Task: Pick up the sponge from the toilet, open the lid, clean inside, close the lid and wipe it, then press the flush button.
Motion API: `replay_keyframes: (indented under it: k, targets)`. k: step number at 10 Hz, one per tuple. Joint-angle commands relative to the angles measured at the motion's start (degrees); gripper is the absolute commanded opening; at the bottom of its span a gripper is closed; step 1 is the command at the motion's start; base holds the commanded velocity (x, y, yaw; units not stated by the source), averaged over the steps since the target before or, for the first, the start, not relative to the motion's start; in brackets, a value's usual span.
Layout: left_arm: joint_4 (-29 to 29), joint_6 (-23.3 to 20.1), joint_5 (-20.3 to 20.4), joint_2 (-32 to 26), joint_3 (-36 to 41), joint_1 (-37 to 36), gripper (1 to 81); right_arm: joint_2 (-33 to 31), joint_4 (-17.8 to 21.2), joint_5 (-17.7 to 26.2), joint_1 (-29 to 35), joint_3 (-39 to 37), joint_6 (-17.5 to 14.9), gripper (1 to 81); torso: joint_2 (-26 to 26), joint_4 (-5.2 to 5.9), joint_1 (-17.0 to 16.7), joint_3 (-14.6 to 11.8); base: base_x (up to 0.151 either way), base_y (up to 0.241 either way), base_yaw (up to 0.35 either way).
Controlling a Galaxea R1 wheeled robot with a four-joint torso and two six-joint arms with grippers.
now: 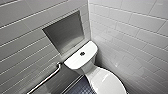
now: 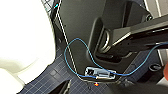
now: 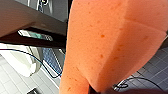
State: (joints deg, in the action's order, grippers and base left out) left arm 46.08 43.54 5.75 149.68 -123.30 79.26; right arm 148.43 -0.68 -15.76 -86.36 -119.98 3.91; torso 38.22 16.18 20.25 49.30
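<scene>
Lid (image 1: 108,82) down; sponge (image 3: 107,45) in R claw (image 3: 98,90).

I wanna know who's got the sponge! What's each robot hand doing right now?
Left hand: cannot be told.
Right hand: closed, holding the sponge.

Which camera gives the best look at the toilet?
The head view: the toilet shows with cistern, flush button and closed lid. The left wrist view catches a glossy white curve of it; the right wrist view a white rounded part beside the sponge.
</scene>
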Motion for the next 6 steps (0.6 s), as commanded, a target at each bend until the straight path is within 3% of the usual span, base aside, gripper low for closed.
replay_keyframes:
  k: [1,3,6]
  targets:
    - [3.93,-0.30,0.13,6.86,-10.46,7.27,81.1,-7.24,-0.81,2.32,3.07,11.18,0.39,1.0,0.00,0.00,0.00,0.00,0.000,0.000,0.000]
    - [3.84,-0.21,0.13,8.71,-12.22,7.71,81.1,-14.16,0.32,-0.48,5.00,20.37,0.39,1.0,0.00,0.00,-0.02,0.00,0.000,0.000,0.000]
    - [3.84,-0.21,0.13,13.81,-18.56,7.80,81.1,-23.68,3.06,-0.67,12.72,30.52,0.66,1.0,0.00,0.00,-0.05,0.00,0.000,0.000,0.000]
